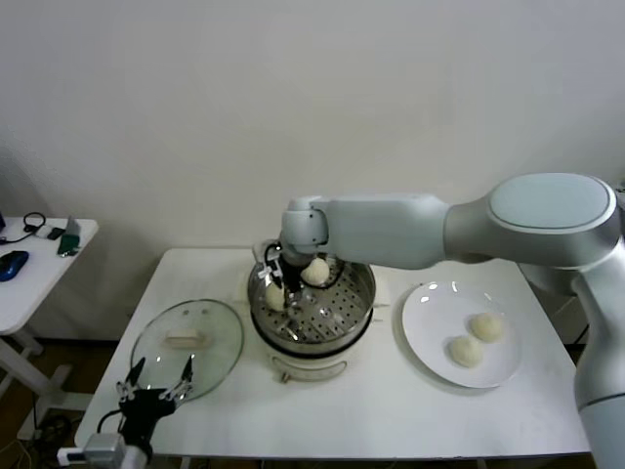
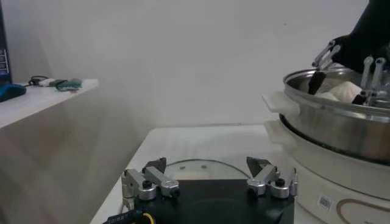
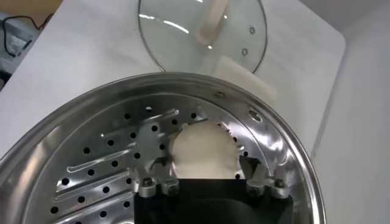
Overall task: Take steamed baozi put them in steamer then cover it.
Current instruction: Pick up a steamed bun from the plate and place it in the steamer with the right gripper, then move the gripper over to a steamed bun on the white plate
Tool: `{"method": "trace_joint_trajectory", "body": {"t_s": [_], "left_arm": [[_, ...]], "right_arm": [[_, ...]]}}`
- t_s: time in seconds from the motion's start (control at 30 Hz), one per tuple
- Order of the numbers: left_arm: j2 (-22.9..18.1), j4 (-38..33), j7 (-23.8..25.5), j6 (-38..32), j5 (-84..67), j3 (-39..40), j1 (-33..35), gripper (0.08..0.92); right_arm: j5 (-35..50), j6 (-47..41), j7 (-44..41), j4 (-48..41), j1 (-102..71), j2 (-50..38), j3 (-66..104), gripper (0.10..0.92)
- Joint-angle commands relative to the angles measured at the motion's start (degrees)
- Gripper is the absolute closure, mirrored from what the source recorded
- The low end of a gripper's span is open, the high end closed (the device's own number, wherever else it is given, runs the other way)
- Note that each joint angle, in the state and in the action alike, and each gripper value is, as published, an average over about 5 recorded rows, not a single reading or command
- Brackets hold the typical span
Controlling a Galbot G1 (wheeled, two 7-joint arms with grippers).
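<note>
Inside steamer (image 1: 342, 318), right tool (image 1: 283, 290) open, baozi (image 1: 276, 296) below

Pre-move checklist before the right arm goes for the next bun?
1. Right gripper released: ok, jaws spread open around the bun on the steamer tray.
2. Buns in steamer: ok, two inside, one at the gripper and a second beside it.
3. Buns left on the plate: ok, two, apart and unobstructed.
4. Right gripper clear of the steamer: not ok, fingers are inside the rim; lift straight up first.
5. Lid off and out of the path: ok, flat on the table to the robot's left of the steamer.
6. Left gripper parked: ok, open, at the near edge of the lid.
</note>
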Motion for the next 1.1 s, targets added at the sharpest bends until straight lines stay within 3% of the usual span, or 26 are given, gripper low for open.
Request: {"method": "trace_joint_trajectory", "body": {"t_s": [0.03, 0.23, 0.4, 0.57, 0.8, 1.1], "left_arm": [[0.17, -0.24, 0.02, 0.07, 0.10, 0.11, -0.03, 0.177], [0.37, -0.31, 0.05, 0.33, 0.30, 0.38, -0.54, 0.177], [0.33, -0.29, 0.06, 0.35, 0.34, 0.64, -0.72, 0.177], [0.21, -0.25, 0.10, 0.54, 0.51, 0.73, -1.04, 0.177], [-0.09, -0.67, 0.20, 0.71, 1.16, 0.63, -0.72, 0.177], [-0.71, -1.09, 0.11, 0.38, 1.45, 0.23, 0.47, 0.177]], "right_arm": [[0.72, 2.32, -3.40, 5.89, 7.97, -7.87, -1.19, 0.206], [2.71, 7.86, -11.51, 14.44, 20.61, -25.14, -9.28, 0.203], [-1.41, 10.88, -14.42, 18.29, 26.20, -38.40, -18.74, 0.203], [-7.95, 11.18, -13.55, 18.33, 20.32, -47.98, -21.27, 0.203], [-14.60, 10.07, -11.95, 14.60, 6.52, -51.69, -14.85, 0.203], [-19.65, 8.65, -10.32, 9.55, -9.96, -50.15, -2.46, 0.203]]}}
